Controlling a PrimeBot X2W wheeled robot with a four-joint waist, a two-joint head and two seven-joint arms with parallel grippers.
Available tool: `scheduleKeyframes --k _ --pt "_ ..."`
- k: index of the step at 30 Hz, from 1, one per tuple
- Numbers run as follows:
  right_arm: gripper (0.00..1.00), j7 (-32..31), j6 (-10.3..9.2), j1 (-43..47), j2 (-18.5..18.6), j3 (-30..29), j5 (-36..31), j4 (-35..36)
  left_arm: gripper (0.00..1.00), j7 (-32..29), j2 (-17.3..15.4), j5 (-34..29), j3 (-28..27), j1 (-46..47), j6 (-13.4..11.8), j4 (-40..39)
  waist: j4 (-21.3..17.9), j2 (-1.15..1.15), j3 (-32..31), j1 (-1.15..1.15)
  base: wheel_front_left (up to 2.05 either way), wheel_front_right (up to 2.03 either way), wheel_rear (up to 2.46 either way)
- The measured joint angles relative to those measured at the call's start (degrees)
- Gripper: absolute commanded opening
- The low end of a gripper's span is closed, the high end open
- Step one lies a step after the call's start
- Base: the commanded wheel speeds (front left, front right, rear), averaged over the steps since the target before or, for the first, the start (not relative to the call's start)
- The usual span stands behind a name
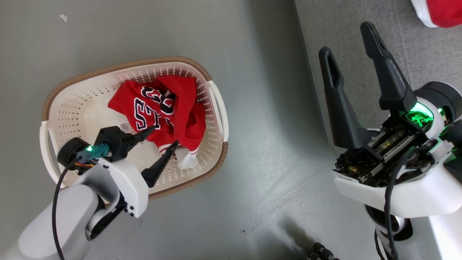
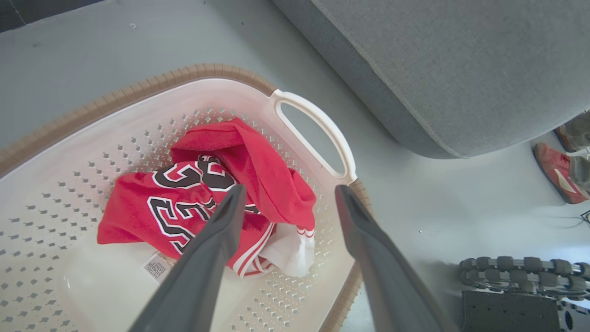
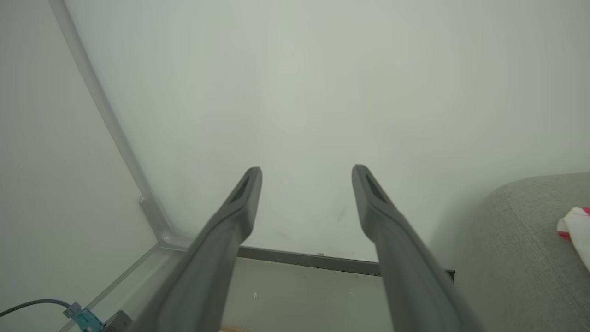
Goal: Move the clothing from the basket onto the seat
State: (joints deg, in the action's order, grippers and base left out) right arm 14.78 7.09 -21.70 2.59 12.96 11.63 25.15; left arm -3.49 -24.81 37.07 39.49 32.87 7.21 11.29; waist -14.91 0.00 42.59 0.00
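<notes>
A red jersey with black-and-white numerals lies crumpled in the cream basket on the floor; it is the same jersey in the basket in the left wrist view. My left gripper hangs open just above the jersey, its fingertips over the lower edge of the cloth. A second red-and-white garment lies on the grey seat at the top right. My right gripper stands open over the seat's edge, empty, its fingers pointing at a pale wall.
Grey floor lies between the basket and the seat. A person's red shoe shows beside the seat corner. A black roller wheel and the robot base sit at the lower right. A wall corner and baseboard face the right wrist.
</notes>
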Motion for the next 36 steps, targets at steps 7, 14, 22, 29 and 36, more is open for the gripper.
scheduleKeyframes --k 7,14,22,29,36 --pt "1.0 0.0 0.0 -1.26 0.02 0.54 0.51 0.3 1.0 -2.0 -0.96 -2.98 -0.14 2.14 -2.44 -0.16 -0.55 0.0 2.51 0.0 0.0 0.0 0.0" --pt "1.0 0.0 0.0 -2.26 0.02 0.34 1.43 0.52 1.0 -4.91 -1.85 -5.04 -0.15 3.28 -4.86 -1.57 -1.2 0.0 4.61 0.0 0.0 0.0 0.0" --pt "1.0 0.0 0.0 -3.48 0.02 -0.42 2.85 0.65 1.0 -8.27 -2.02 -6.28 0.05 4.13 -8.05 -3.88 -2.14 0.0 6.52 0.0 0.0 0.0 0.0" --pt "1.0 0.0 0.0 -3.55 0.02 -0.79 3.79 0.86 1.0 -12.16 -2.65 -7.97 0.29 4.24 -10.66 -5.83 -3.16 0.0 7.8 0.0 0.0 0.0 0.0" --pt "1.0 0.0 0.0 -4.71 0.01 -1.03 4.8 1.36 1.0 -14.95 -2.57 -7.91 0.68 4.26 -11.66 -8.68 -4.28 0.0 8.88 0.0 0.0 0.0 0.0"
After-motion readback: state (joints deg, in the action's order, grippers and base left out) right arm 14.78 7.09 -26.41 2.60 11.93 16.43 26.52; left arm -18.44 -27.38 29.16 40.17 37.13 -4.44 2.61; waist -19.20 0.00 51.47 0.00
